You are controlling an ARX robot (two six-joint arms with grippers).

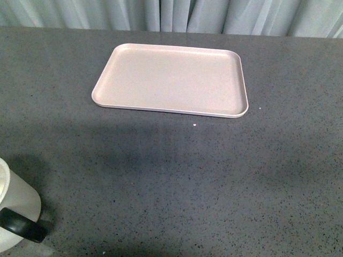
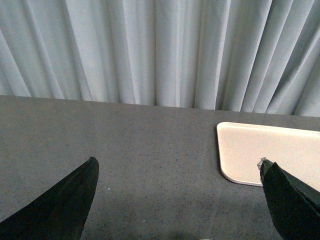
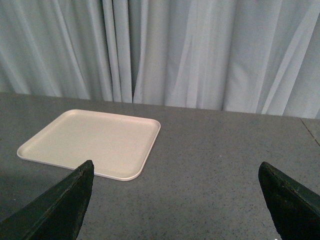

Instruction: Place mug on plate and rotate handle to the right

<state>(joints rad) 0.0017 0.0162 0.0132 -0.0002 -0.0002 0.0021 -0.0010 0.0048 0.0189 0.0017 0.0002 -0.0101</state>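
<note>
We judged nothing of the task done: the mug [image 1: 19,206] stood on the desk [image 1: 187,176] at our near left, well apart from the plate [image 1: 171,80], its handle [image 1: 21,225] on its near side. Our left pincer [image 2: 177,161] and right pincer [image 3: 176,164] both gaped, holding nothing. Only the front view showed the mug; the wrist views showed the plate without it.

A white cylindrical mug [image 1: 19,201] stands near left, partly cropped, its glossy black loop handle [image 1: 21,225] facing the camera. A pale beige rectangular plate [image 1: 171,80] lies flat, well apart.
</note>
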